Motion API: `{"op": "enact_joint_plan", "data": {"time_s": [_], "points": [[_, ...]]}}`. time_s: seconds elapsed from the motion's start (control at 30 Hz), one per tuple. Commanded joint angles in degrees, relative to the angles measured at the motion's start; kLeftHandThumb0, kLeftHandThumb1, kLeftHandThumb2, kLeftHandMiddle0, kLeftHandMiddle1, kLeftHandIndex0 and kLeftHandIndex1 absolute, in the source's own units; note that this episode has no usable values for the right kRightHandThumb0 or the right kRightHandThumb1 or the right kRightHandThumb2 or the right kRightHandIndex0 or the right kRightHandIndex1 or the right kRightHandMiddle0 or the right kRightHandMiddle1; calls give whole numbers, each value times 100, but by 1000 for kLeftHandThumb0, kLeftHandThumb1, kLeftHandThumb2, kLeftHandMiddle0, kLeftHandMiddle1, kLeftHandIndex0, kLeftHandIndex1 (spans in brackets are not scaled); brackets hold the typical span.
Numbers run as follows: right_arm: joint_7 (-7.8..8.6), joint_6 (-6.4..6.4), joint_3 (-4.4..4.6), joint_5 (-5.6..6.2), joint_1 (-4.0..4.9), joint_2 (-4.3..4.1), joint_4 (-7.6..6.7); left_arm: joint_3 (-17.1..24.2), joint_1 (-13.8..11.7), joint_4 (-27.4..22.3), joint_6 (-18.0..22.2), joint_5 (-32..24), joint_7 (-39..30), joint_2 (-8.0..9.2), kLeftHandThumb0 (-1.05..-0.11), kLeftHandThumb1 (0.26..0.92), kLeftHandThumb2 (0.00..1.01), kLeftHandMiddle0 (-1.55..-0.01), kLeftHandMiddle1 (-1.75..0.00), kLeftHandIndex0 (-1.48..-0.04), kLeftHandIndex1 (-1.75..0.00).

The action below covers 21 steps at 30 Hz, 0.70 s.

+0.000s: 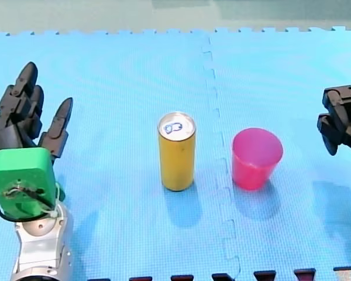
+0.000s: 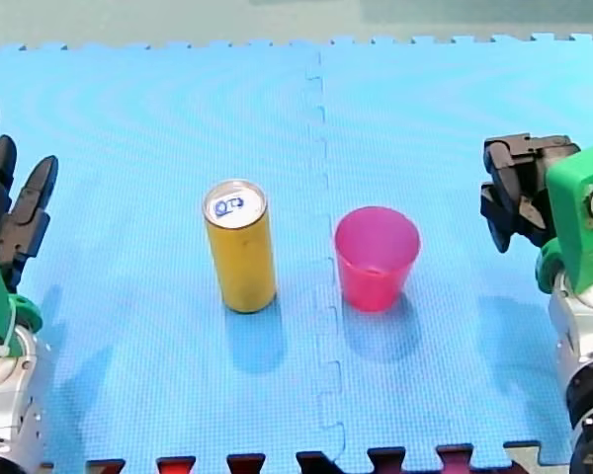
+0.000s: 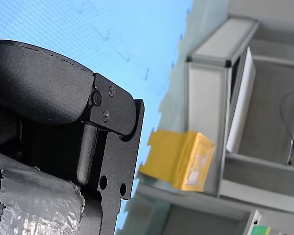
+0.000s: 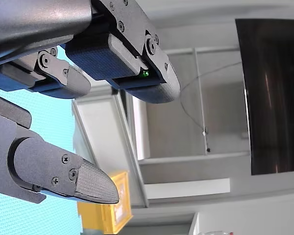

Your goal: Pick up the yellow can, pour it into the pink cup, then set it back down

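Observation:
The yellow can (image 1: pixel 176 151) stands upright near the middle of the blue mat, its silver top with the pull tab facing up. Just to its right, a small gap away, the pink cup (image 1: pixel 256 158) stands upright with its mouth up. My left hand (image 1: pixel 44 99) is open at the mat's left side, well clear of the can. At the right edge my right hand (image 2: pixel 514 193) is shut and holds nothing, a short way right of the cup.
The blue foam mat (image 1: pixel 123 70) has a jigsaw seam (image 1: pixel 213 88) running front to back between can and cup. Its toothed front edge (image 2: pixel 277 462) lies close to me. Beyond the mat, the first wrist view shows a yellow box (image 3: pixel 179 159) by a grey shelf (image 3: pixel 210 93).

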<state>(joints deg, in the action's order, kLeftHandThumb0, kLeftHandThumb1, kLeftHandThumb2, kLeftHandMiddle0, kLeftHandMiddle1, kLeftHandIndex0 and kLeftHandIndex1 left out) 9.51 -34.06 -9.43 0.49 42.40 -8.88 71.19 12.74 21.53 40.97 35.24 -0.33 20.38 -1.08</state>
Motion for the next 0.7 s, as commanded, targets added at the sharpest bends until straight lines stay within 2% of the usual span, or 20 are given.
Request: {"op": "enact_joint_plan", "data": {"time_s": [0.0, 0.03, 0.07, 0.1, 0.2, 0.27, 0.33, 0.47, 0.53, 0.67], "points": [[-16, -1, 1, 1, -5, -13, -4, -88, -13, 19, 7, 253, 115, 117, -238, 771, 1, -554, -4, -684, -5], [-22, -5, 5, -4, -8, -14, -6, -164, -18, 54, -11, 447, 175, 203, -320, 758, 4, -558, -5, -673, -5], [-25, -8, 8, -6, -9, -16, -7, -226, -19, 87, -26, 599, 214, 272, -472, 754, 6, -583, -13, -646, -4], [-28, -9, 12, -8, -9, -16, -9, -294, -21, 137, -10, 686, 132, 359, -538, 753, 6, -596, -17, -635, -3], [-46, -13, 25, -17, -9, -17, -10, -466, -85, 292, 10, 693, -547, 731, -833, 777, 10, -584, -8, -561, -6], [-60, -9, 31, -23, -3, -18, -6, -537, -177, 218, -43, 694, -856, 895, -903, 791, 10, -530, -1, -544, -2], [-62, -7, 30, -22, 0, -21, -4, -581, -258, 75, -152, 685, -1036, 967, -927, 798, 10, -486, 0, -532, 0], [-55, -4, 23, -16, -1, -31, -3, -616, -341, -84, -295, 618, -1266, 1041, -953, 816, 12, -407, 0, -419, 0], [-49, -6, 19, -13, -6, -37, -6, -614, -328, -14, -273, 598, -1344, 1096, -1006, 849, 19, -369, -1, -357, 0], [-46, -6, 14, -10, -9, -48, -8, -605, -293, 102, -234, 561, -1380, 1123, -1046, 874, 19, -323, 0, -336, 0]]}}
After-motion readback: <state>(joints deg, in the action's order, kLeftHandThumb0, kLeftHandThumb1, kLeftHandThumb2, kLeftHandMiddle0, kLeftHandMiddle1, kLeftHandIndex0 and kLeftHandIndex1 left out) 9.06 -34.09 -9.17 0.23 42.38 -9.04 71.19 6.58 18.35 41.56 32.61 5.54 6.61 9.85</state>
